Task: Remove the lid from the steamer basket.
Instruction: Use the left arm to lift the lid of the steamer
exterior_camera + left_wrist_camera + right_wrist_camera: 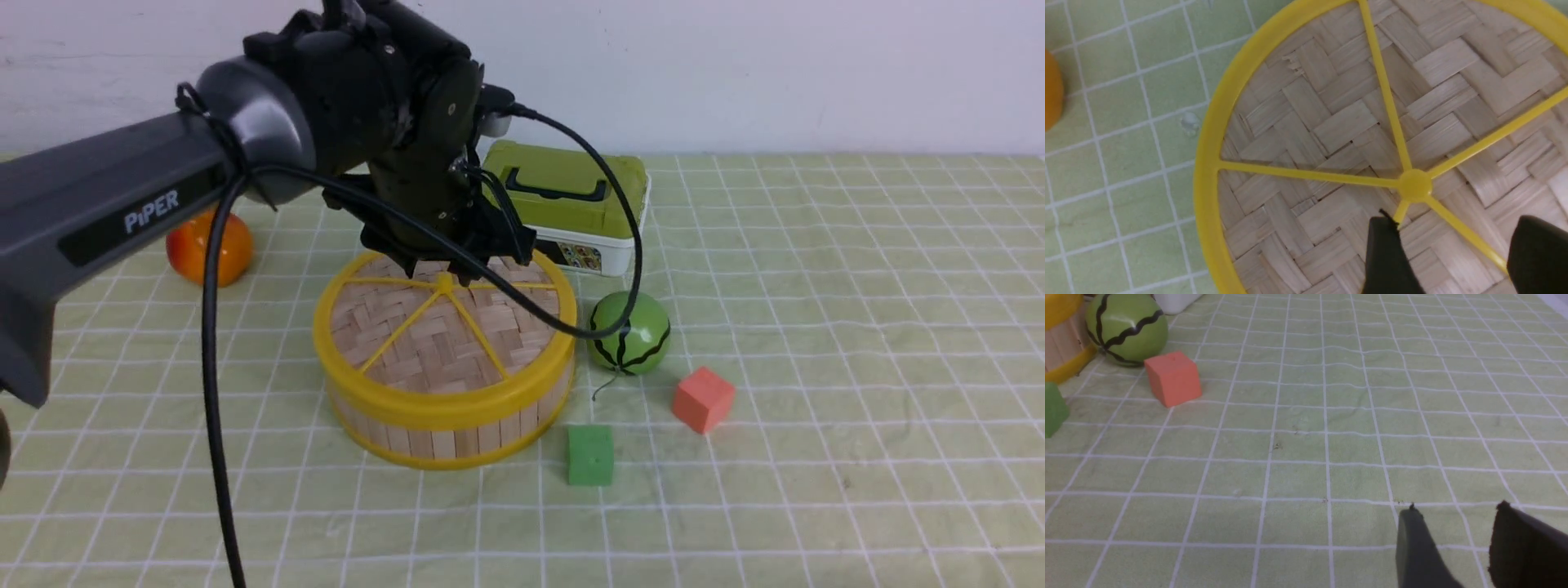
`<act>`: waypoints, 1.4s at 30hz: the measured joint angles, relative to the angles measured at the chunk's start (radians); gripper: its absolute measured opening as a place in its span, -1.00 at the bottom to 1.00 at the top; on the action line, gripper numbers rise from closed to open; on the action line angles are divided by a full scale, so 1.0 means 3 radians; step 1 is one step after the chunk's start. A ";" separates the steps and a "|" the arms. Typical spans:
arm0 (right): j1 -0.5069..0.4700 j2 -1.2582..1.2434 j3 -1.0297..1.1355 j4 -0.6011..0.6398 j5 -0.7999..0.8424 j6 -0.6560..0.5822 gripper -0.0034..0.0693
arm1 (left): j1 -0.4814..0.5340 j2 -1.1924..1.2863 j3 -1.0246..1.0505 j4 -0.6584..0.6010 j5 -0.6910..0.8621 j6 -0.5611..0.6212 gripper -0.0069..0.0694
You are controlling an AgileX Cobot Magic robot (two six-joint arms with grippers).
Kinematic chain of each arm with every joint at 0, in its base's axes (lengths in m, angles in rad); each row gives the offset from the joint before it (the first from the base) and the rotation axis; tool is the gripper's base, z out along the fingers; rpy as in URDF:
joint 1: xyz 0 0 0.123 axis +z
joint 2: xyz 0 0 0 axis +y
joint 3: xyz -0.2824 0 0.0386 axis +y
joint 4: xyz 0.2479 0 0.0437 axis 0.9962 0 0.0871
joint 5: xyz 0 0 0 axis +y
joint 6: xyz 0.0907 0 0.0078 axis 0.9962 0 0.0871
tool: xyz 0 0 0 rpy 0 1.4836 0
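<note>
Left arm over the covered steamer basket, claw released.

The left arm comes in from the table's (816,408) left edge and its wrist bends steeply down, so the left gripper (1453,228) points down at the lid (441,343). Its fingers (1386,253) are spread apart just beside the hub (1414,184), with one yellow spoke passing between them and nothing pinched. The lid lies flat, woven face up, seated on the steamer basket (445,437). It is round, so it has no long axis. The basket stands upright left of the table's middle, in front of a green-topped box (571,192). A striped green ball (641,335) sits just beside it. The right gripper (1455,514) hangs low over bare cloth, well apart from the basket, its fingers spread and empty.
</note>
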 joint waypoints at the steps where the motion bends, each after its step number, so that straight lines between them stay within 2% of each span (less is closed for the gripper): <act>1: 0.0000 0.0000 0.0000 0.0000 0.0000 0.0000 -0.24 | 0.0000 0.0009 0.0000 0.0018 -0.0013 0.0004 0.21; 11: 0.0000 0.0000 0.0000 0.0000 0.0000 0.0000 -0.24 | 0.0000 0.0175 0.0000 0.0078 -0.0184 -0.0059 0.16; 18: 0.0000 0.0000 0.0000 0.0000 0.0000 0.0000 -0.24 | 0.0000 0.0244 -0.0004 0.0087 -0.0201 -0.0190 -0.18; 23: 0.0000 0.0000 0.0000 0.0000 0.0000 0.0000 -0.24 | 0.0000 0.0248 -0.0007 0.0103 -0.0198 -0.0262 -0.31; 29: 0.0000 0.0000 0.0000 0.0000 0.0000 0.0000 -0.24 | 0.0000 0.0254 -0.0011 0.0156 -0.0189 -0.0680 -0.54; 35: 0.0000 0.0000 0.0000 0.0000 0.0000 0.0000 -0.24 | 0.0000 0.0234 -0.0011 0.0194 -0.0200 -0.0851 -0.54; 42: 0.0000 0.0000 0.0000 0.0000 0.0000 0.0000 -0.24 | 0.0000 -0.0262 0.0004 0.0201 -0.0133 -0.0731 -0.54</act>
